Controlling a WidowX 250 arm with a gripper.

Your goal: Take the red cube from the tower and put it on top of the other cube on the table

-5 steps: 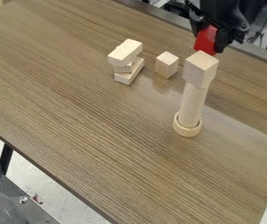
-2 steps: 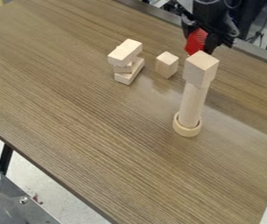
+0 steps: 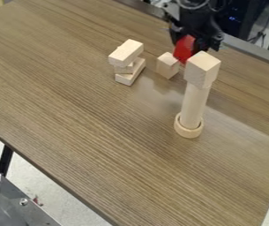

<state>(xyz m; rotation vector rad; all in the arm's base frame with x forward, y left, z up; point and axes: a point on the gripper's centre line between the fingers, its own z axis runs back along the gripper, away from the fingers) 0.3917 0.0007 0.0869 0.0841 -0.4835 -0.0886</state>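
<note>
Black two-finger gripper (image 3: 188,44) at upper right of table (image 3: 89,145), clamped on red cube (image 3: 184,50). Red cube tilted, seen just beside the plain wooden cube (image 3: 167,66); contact between them can't be told. Nearer the camera: upright wooden cylinder (image 3: 193,106), foot in a wooden ring (image 3: 188,131), larger wooden cube (image 3: 202,70) on top. Left of the plain cube, apart: stack of wooden blocks (image 3: 125,53), set at differing angles.

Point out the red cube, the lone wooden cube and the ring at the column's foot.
Red cube (image 3: 184,49): camera view, on its visible side.
Lone wooden cube (image 3: 163,68): camera view, on a side face.
Ring (image 3: 187,133): camera view, on its front wall.
</note>
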